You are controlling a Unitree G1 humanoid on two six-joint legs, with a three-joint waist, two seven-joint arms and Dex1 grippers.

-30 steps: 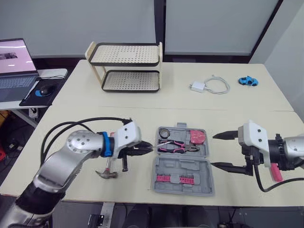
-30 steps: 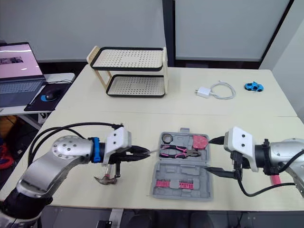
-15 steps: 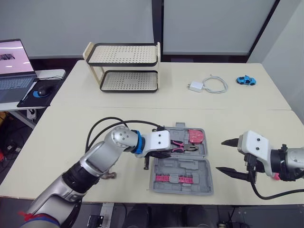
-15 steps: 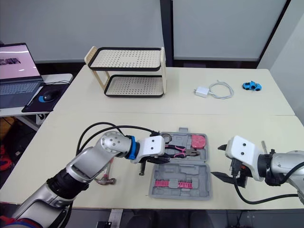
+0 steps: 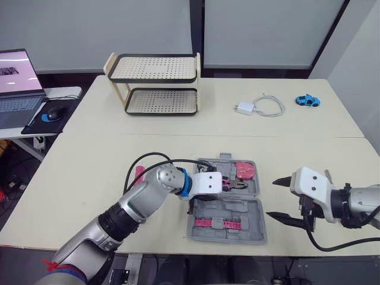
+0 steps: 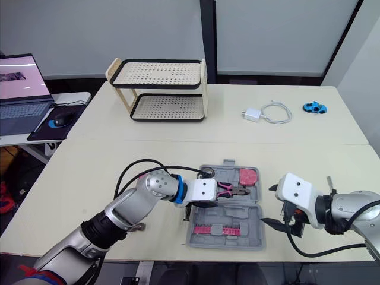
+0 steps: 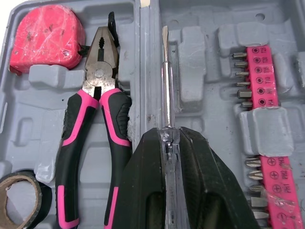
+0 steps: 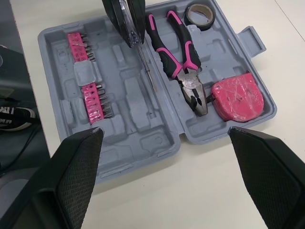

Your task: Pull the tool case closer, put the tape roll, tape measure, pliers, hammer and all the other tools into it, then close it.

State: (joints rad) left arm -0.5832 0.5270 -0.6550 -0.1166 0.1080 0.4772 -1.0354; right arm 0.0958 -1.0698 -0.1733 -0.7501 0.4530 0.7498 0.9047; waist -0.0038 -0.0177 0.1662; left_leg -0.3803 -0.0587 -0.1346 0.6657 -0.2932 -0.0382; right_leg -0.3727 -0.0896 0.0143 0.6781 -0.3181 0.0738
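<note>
Left tool [image 7: 170, 138] is over the open case [image 8: 143, 119], clamped tight on the clear handle of a screwdriver [image 7: 165, 81]. The shaft runs along the hinge ridge, tip pointing toward 3 o'clock in the head views. Already in the far half are the roll [image 7: 19, 191] in the 11 o'clock corner, the pliers [image 7: 95, 105] in the middle and the tape measure [image 7: 45, 43] in the 1 o'clock corner. The near half carries the pink bit strips [image 7: 264, 71].

Right tool [image 5: 272, 198] hangs just off the case at 3 o'clock, fingers spread wide, holding nothing and not touching the case.

The hammer [image 6: 138, 226] lies on the worktop [image 5: 89, 172] at 9 o'clock of the case, mostly hidden under the left arm.

Now the danger. The screwdriver looks lined up with the ridge, not with a moulded slot, so if it is let go here it could perch on the hinge and stop the lid shutting. Drift toward 12 o'clock and the shaft may knock the pliers out of their seat. Nothing braces the case, so a hard push down could skid it. And that left arm sits right over the hammer — a careless pull-back might sweep it toward the near edge.
</note>
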